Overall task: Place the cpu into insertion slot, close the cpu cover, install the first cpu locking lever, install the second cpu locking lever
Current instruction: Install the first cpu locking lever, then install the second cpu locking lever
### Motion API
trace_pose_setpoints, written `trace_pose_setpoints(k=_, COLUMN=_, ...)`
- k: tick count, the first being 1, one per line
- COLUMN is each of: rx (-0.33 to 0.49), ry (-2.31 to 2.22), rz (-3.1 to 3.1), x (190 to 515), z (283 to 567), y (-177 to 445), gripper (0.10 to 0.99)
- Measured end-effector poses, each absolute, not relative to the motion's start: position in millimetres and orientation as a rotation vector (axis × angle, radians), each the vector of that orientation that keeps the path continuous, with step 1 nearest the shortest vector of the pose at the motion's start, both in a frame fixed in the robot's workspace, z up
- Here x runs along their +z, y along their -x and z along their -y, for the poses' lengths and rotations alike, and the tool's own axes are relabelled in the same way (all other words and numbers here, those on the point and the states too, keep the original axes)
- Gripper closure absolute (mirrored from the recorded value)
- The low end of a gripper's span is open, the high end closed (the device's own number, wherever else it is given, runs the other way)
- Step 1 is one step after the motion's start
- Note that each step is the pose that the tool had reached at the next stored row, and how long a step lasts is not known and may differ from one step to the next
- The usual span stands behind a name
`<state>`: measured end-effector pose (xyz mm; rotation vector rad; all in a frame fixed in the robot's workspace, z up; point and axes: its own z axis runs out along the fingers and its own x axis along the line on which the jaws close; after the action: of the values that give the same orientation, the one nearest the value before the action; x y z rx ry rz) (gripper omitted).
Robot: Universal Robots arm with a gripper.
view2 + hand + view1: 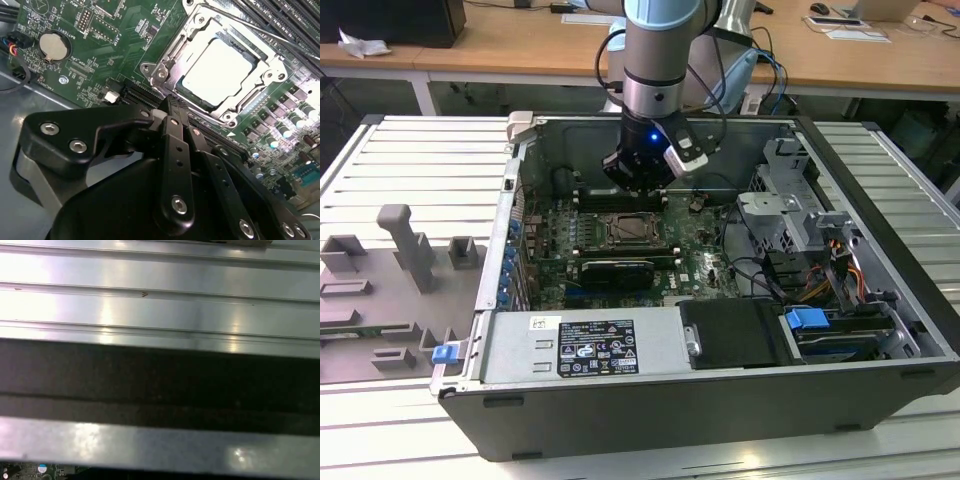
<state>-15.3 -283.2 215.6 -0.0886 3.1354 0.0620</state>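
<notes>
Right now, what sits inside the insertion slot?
The cpu lies flat inside the insertion slot, its pale face showing through the cpu cover window. The contacts beneath it are covered.

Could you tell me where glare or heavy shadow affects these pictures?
In the second wrist view, the pale silver square cpu reflects so brightly its face is washed out, while the black gripper in the foreground is dark and soft. In the first wrist view, bright streaks glare off the ribbed metal panel above a dark shadowed band. In the exterior view, lighting is even, with the case interior dimmer.
</notes>
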Motion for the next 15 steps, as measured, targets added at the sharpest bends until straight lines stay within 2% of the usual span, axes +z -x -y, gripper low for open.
trace_pose_setpoints(k=15, rx=0.062, ry=0.089, rz=-3.136, x=218.0, z=291.0, y=15.3, gripper=0.980)
